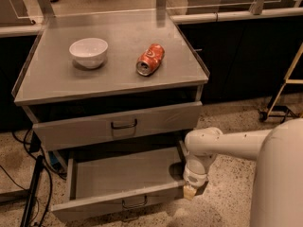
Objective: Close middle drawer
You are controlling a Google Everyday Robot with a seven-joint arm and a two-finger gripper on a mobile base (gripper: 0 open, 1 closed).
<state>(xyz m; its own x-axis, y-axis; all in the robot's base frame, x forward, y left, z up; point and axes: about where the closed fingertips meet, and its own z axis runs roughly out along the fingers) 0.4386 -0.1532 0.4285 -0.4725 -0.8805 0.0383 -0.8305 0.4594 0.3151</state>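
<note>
Cabinet (109, 79): middle drawer (123, 174) pulled far out of its front. Gripper (191, 191) is low at the cabinet's front right, probably touching the drawer's front corner; how wide it's set, can't tell. Push the drawer front squarely towards the cabinet, near the handle (134, 204) if possible.

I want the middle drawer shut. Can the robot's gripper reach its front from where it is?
Probably yes. The gripper hangs low beside the right front corner of the middle drawer, which is pulled far out. Nothing shows between them, so the way looks free.
</note>
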